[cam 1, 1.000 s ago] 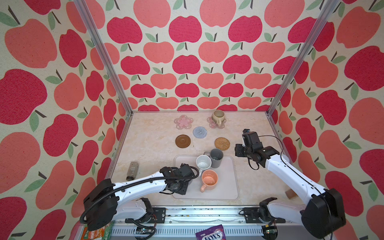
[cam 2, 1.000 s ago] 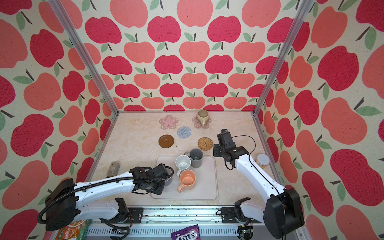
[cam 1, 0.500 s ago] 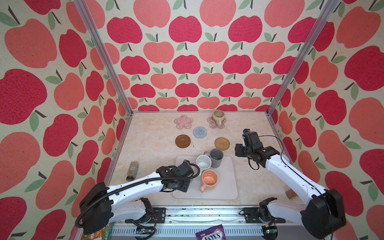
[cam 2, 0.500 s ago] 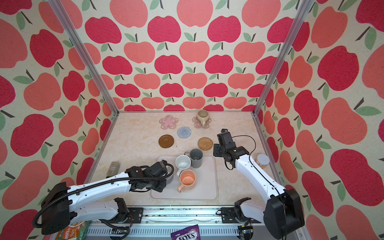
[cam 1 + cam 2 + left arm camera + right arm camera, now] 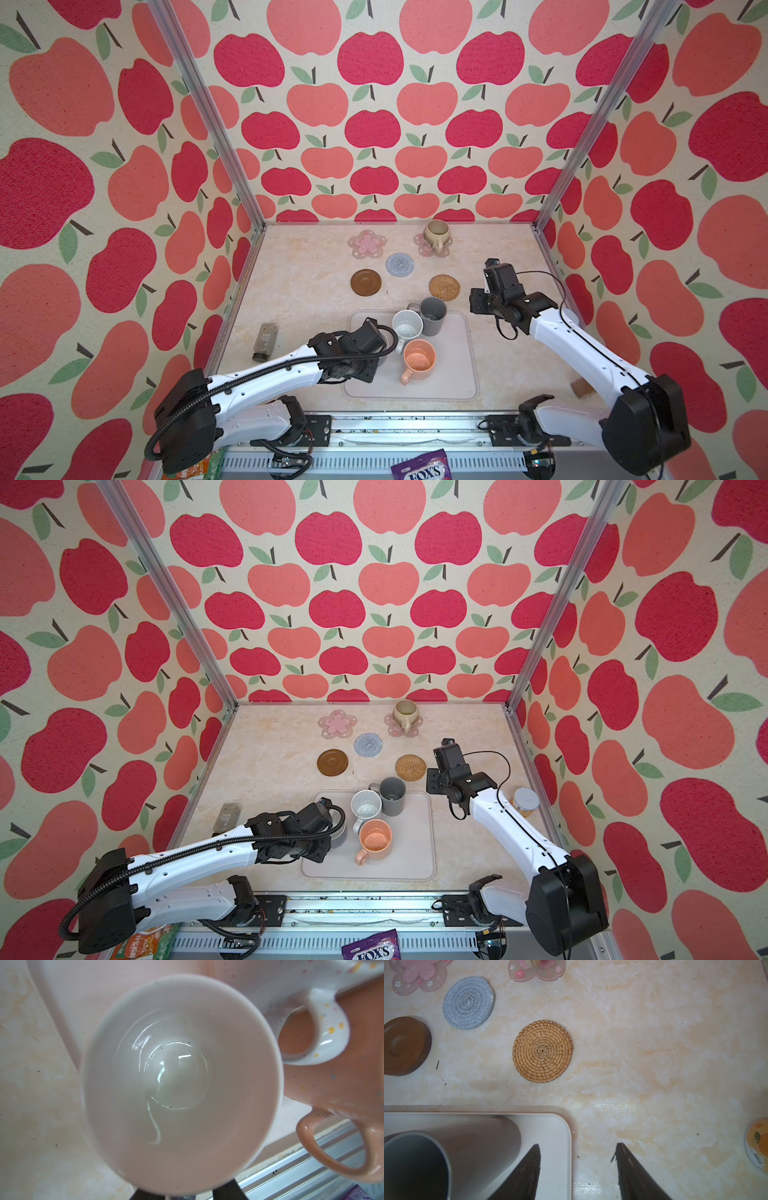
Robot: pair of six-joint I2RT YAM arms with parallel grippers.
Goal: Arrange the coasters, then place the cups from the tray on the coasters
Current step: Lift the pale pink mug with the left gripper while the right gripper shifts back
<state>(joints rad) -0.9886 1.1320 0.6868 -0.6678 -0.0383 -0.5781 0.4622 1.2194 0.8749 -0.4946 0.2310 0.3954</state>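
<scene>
Left wrist view stares into the lavender-grey cup (image 5: pixel 180 1084) over the tray (image 5: pixel 54 1016), likely slick, breakable, best pinched at its rim; the left gripper (image 5: pixel 189 1193) hides its grip, the right gripper (image 5: pixel 577 1145) gapes empty.

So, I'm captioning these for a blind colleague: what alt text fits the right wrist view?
The right gripper, jaws open and empty, hangs over a corner of the pale tray, where a dark grey mug stands. Beyond lie a rattan coaster, a blue-grey crocheted coaster and a brown disc coaster.
</scene>
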